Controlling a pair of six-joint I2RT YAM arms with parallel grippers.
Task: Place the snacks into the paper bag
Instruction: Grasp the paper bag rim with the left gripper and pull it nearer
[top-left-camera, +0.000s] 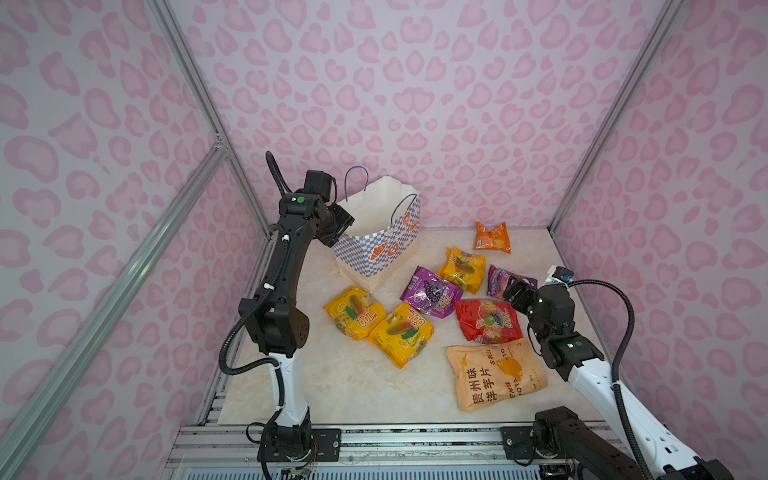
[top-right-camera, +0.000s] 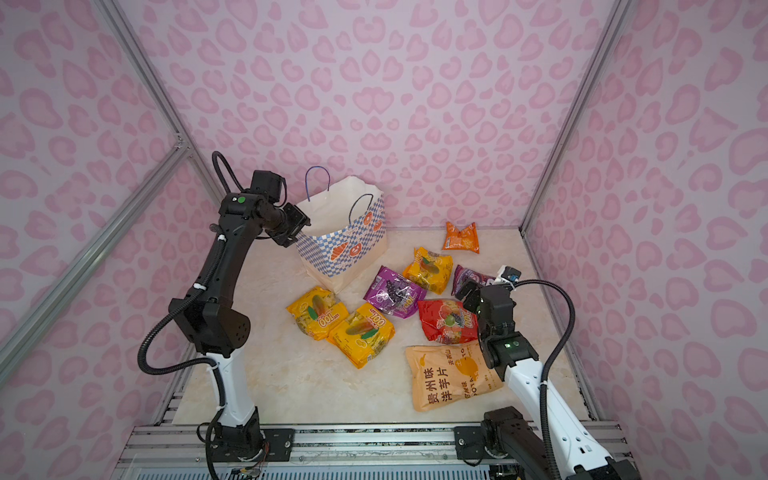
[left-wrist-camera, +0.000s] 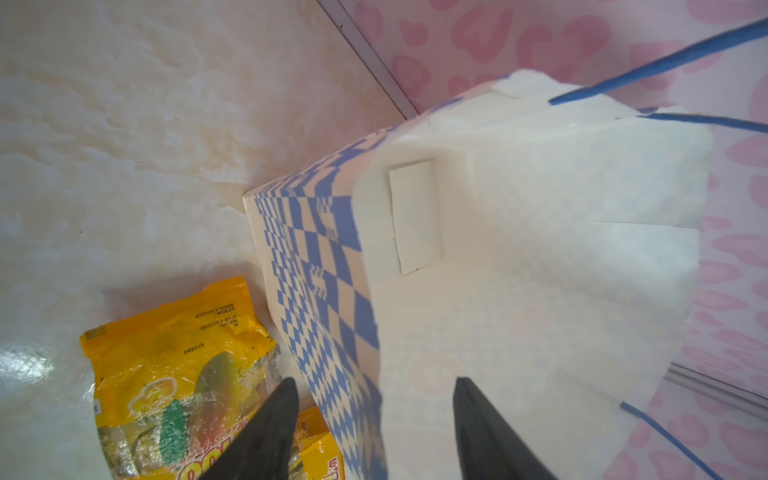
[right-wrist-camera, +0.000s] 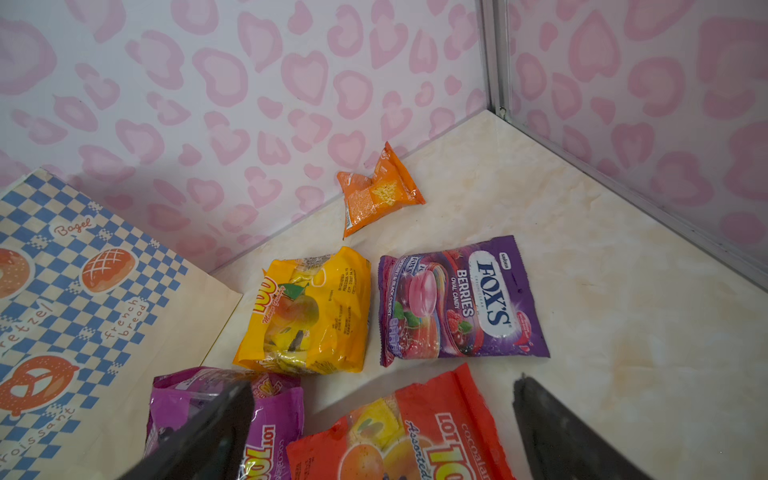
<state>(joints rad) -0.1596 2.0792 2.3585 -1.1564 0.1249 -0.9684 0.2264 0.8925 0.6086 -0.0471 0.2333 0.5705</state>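
Our left gripper (left-wrist-camera: 376, 381) straddles one wall of the paper bag (left-wrist-camera: 316, 266), jaws partly apart, one inside, one outside, clamping nothing. Our right gripper (right-wrist-camera: 382, 382) hangs wide open and empty by the red packet (right-wrist-camera: 415, 436).

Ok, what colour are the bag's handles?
Blue. The handles show best in the left wrist view.

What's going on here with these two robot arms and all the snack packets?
Two arms are packing snacks into a paper bag, and nothing has gone in yet: all eight snack packets lie on the table. The left tool is open at the bag's rim, one finger inside the side wall and one outside. The right tool hangs open and empty over the red packet, near a purple packet. The bag stands upright and looks empty inside.
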